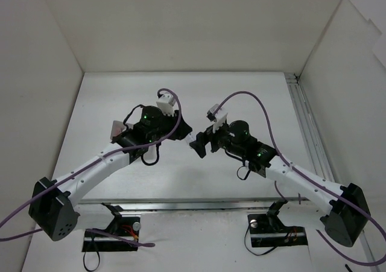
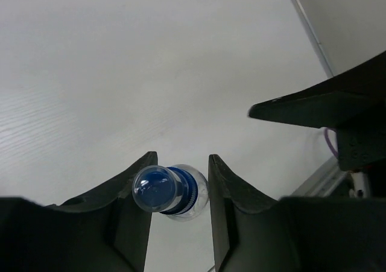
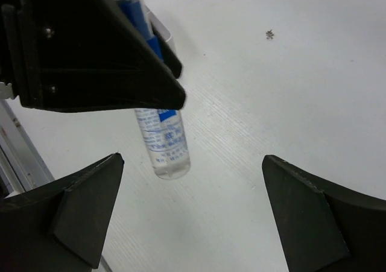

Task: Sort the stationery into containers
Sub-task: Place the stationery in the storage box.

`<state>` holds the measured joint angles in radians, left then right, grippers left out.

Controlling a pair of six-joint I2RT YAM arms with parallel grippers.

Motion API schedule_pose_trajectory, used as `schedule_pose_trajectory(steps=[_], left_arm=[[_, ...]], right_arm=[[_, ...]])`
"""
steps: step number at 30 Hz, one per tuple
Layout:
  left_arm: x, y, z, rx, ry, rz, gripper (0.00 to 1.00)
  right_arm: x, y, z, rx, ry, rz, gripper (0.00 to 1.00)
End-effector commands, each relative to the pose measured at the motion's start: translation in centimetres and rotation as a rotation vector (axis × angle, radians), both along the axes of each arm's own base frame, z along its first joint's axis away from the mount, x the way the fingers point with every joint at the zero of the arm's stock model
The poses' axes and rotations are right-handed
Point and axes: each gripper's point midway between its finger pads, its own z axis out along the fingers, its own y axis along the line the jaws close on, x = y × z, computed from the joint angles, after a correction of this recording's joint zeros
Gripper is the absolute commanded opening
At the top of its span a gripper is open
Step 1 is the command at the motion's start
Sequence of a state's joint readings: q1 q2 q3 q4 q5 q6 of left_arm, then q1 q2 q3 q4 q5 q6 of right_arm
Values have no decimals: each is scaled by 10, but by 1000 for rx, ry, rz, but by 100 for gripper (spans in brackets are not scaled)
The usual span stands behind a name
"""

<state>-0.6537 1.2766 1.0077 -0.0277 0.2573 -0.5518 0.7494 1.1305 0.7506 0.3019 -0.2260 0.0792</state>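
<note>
Jaws of left gripper (image 2: 181, 158) clenched on the neck of a small clear bottle (image 2: 158, 187), one black finger (image 2: 129, 190) at 9 o'clock of the blue cap, the other at 3 o'clock. Bottle at 6 o'clock of the left wrist view, cap toward the lens, white table (image 2: 120, 73) behind it. In the top view, left gripper (image 1: 183, 132) at 10 o'clock of right gripper (image 1: 198, 145), tips near each other at table centre; bottle discernible between them. Jaws of right gripper (image 3: 192, 160) released and spread wide, touching nothing. In the right wrist view, bottle (image 3: 166, 142) hanging base-down from the left gripper's finger (image 3: 90, 49) at 10 o'clock, blue-printed label visible, clear of both right fingertips.
</note>
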Motion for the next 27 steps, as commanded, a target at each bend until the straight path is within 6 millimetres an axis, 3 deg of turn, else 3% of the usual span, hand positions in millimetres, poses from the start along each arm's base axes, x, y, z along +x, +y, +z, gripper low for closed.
schedule_pose_trajectory(steps=[1,7,10,17,20,27], left_arm=[[16,38,29,45,-116,172,0],[43,143,9,266,-116,604,0],[51,173,3,321,-123,717,0],[68,207,-31,473,-86,876,0],[77,204,-50,524,-54,874,0],[84,212,-60,565,-23,930,0]], right_arm=[[17,-6,35,47,-51,-109,98],[30,-55,26,-15,-39,-373,98],[31,-79,17,-81,-38,-473,98],[28,-115,19,-59,-36,-648,98],[24,-122,27,-25,-49,-662,98],[20,-130,26,-25,-55,-669,98]])
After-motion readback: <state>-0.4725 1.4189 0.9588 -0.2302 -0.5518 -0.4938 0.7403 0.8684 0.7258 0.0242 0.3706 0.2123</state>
